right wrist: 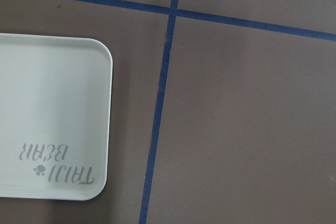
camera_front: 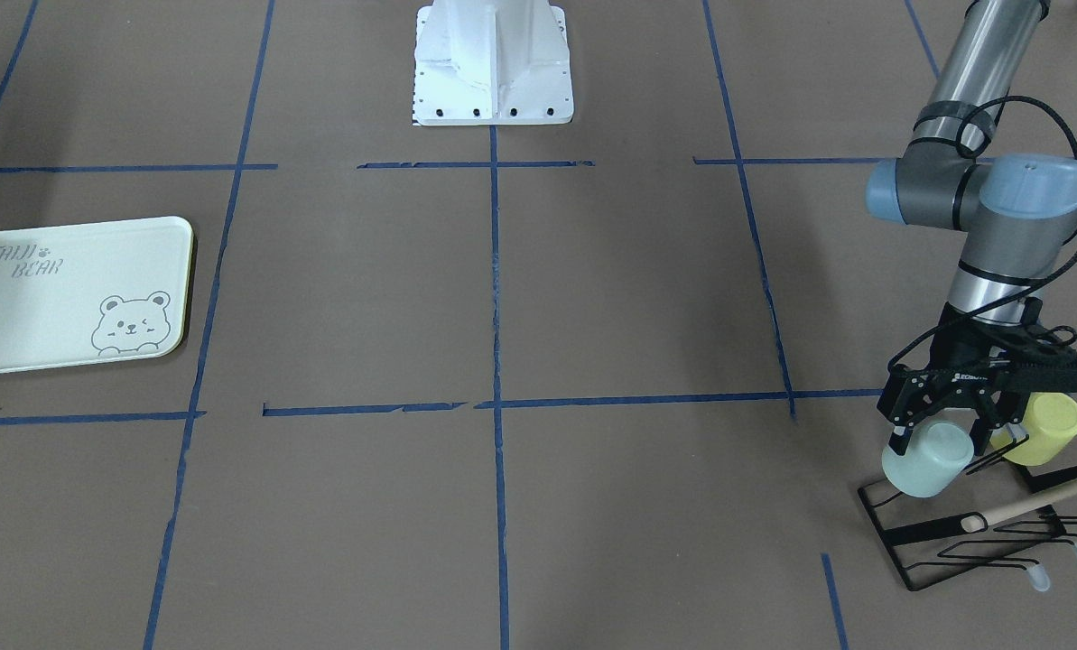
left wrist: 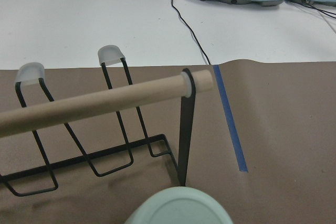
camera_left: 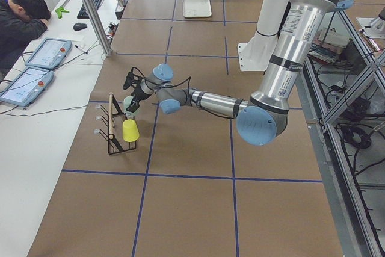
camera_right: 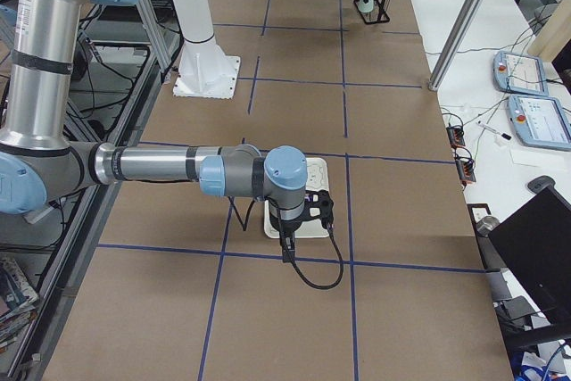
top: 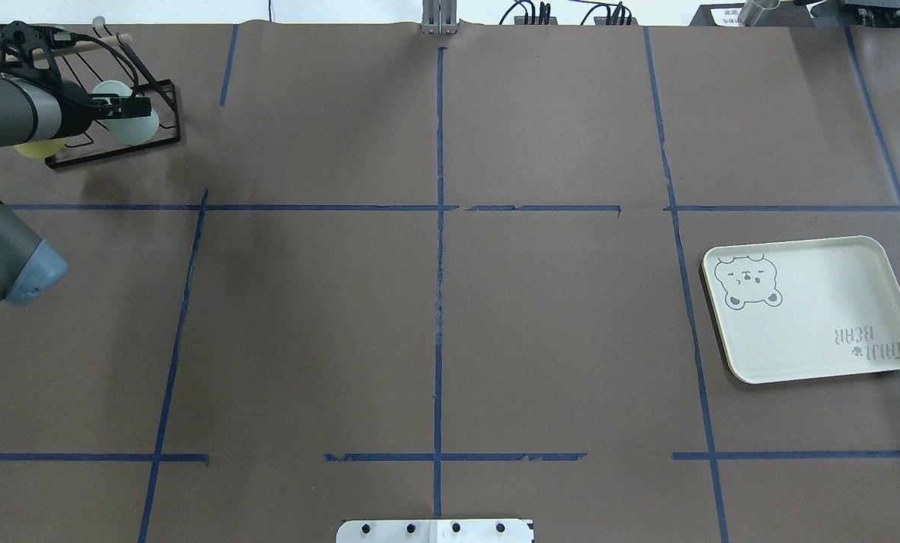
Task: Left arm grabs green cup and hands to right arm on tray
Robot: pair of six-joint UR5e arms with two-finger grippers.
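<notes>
The green cup (camera_front: 924, 462) sits tilted at the black wire rack (camera_front: 944, 542), at the table's far corner on my left side. My left gripper (camera_front: 942, 435) has a finger on each side of the cup and is open. Both also show in the overhead view, the gripper (top: 124, 108) on the cup (top: 131, 124). The cup's base fills the bottom of the left wrist view (left wrist: 181, 209). The tray (camera_front: 69, 293) lies bare on my right side. My right gripper (camera_right: 308, 207) hangs over the tray; it is open.
A yellow cup (camera_front: 1048, 429) hangs on the rack beside the green one. The rack's wooden rod (left wrist: 94, 106) crosses just ahead of the green cup. The white robot base (camera_front: 493, 63) stands at the table's middle edge. An operator (camera_left: 24, 19) sits at a side desk.
</notes>
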